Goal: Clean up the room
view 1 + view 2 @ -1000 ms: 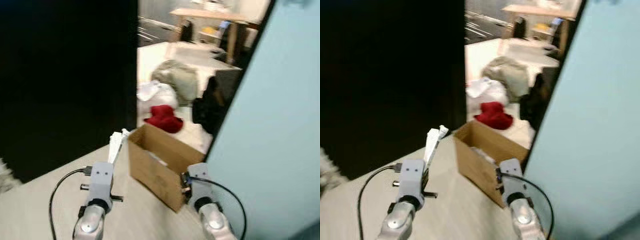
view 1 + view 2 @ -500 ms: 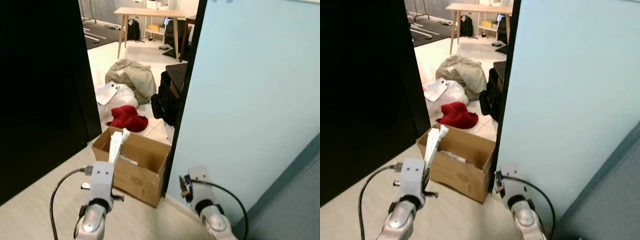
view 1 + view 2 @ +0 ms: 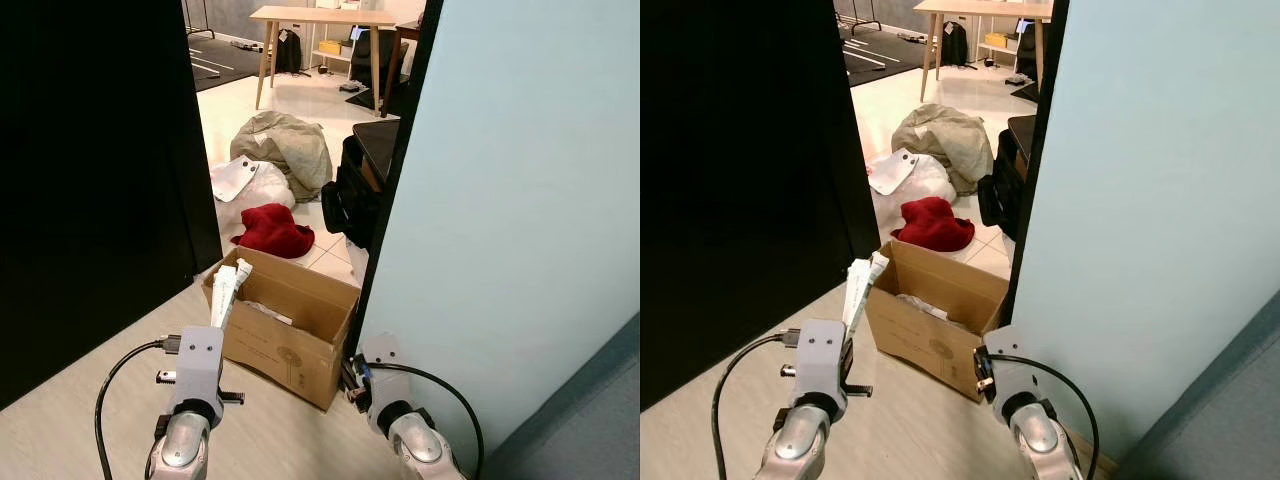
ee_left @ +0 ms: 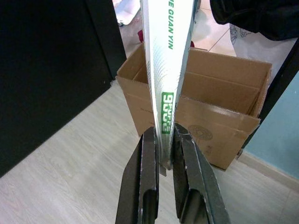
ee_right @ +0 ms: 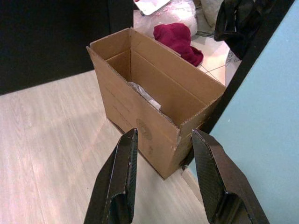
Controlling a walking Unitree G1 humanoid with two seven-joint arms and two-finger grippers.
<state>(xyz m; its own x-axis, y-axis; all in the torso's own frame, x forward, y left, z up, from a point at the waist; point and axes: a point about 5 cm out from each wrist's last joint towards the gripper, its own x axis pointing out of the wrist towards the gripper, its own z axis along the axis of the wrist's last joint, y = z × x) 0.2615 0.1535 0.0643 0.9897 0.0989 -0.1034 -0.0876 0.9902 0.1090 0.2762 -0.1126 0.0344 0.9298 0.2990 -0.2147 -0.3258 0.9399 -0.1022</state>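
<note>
The paper packet [image 4: 164, 74] is pinched upright in the left gripper [image 4: 163, 161], just short of the cardboard box [image 3: 283, 325] (right gripper [image 5: 163, 179] spread, empty); next, carry it over the opening and release.

A lived-in home mid-tidy: pale wood-look flooring [image 3: 60, 420] at 7 o'clock meets white floor tiles [image 3: 240, 110] through a doorway at 12, where a red garment [image 3: 272, 230], stuffed bags [image 3: 285, 150] and a wooden table [image 3: 325, 20] sit beyond an open cardboard box [image 3: 290, 325].
</note>
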